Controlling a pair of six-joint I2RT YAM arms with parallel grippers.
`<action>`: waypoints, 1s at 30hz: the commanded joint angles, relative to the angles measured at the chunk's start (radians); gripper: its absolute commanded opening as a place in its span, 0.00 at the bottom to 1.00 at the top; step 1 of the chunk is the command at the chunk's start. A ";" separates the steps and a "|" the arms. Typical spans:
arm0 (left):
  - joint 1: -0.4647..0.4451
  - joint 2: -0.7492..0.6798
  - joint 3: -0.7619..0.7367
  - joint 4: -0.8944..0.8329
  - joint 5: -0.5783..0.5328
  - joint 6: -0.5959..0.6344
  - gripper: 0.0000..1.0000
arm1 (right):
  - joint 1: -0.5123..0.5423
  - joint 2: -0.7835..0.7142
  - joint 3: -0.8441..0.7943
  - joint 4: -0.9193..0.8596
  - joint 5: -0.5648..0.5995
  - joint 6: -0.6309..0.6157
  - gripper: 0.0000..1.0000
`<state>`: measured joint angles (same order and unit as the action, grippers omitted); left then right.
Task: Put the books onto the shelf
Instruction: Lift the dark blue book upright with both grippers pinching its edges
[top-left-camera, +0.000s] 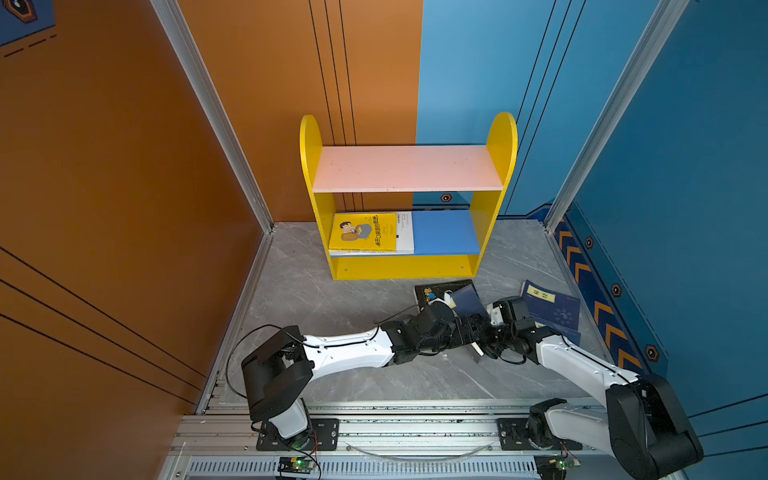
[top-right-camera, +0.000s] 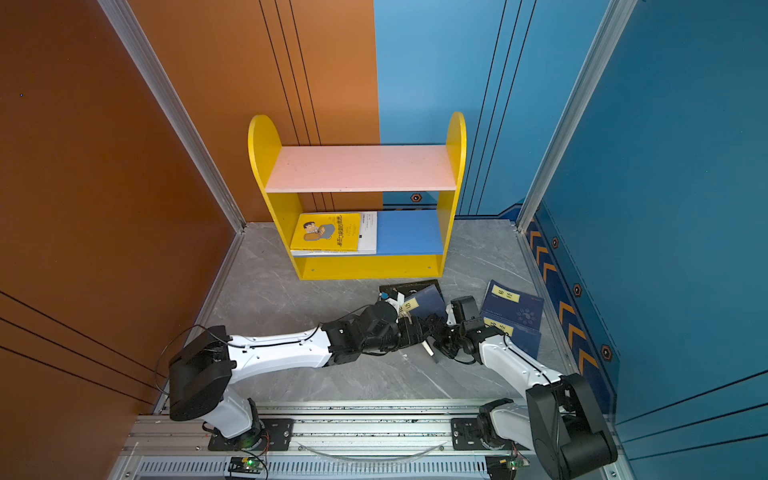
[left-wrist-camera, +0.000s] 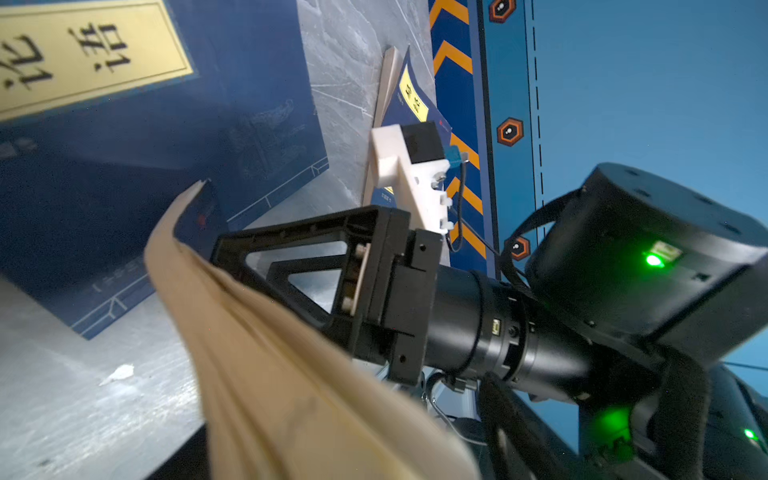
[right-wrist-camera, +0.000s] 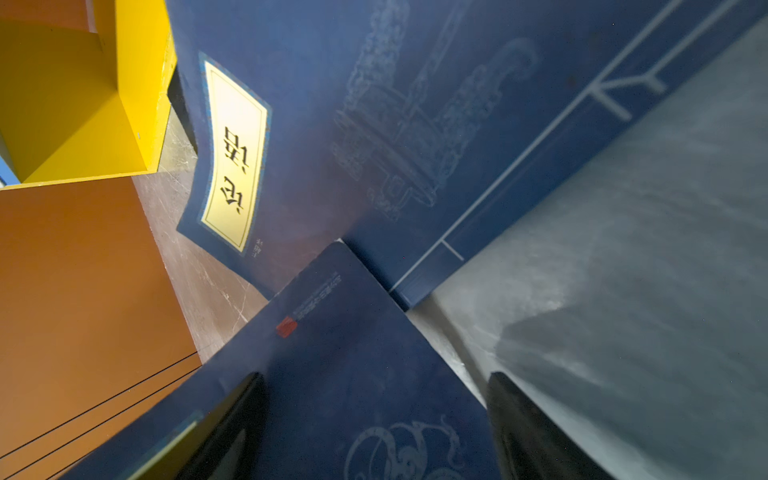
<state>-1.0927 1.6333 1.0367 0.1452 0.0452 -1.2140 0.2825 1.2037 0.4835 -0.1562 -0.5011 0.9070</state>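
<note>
Five o'clock of the shelf (top-left-camera: 407, 268), the right hand (right-wrist-camera: 374, 378) rests spread open against a tilted navy book (right-wrist-camera: 340, 299). Left hand (top-left-camera: 471, 328): open; cannot tell if closing.

Yellow book (top-left-camera: 363, 232) lies flat on shelf (top-left-camera: 316, 183); navy books (top-left-camera: 555, 307) on floor (top-left-camera: 299, 291).

Both top views look steeply down from high above the near edge onto the whole floor (top-left-camera: 316, 316), shelf (top-left-camera: 409, 168) at frame centre; the wrist views sit low and close, facing opposite ways; both show navy books (left-wrist-camera: 232, 83) with yellow labels.
</note>
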 joint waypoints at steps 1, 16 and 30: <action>0.012 -0.051 0.003 -0.045 -0.046 -0.004 0.67 | 0.003 -0.026 -0.001 -0.027 0.006 -0.007 0.85; -0.006 -0.127 0.000 -0.255 -0.132 -0.019 0.40 | 0.001 -0.038 -0.002 -0.006 0.011 0.032 0.85; -0.012 -0.236 -0.033 -0.325 -0.206 0.048 0.10 | -0.069 -0.131 0.052 -0.052 -0.059 0.020 0.86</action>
<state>-1.1007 1.4593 1.0187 -0.1585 -0.1177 -1.2095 0.2401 1.1114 0.4984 -0.1795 -0.5209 0.9329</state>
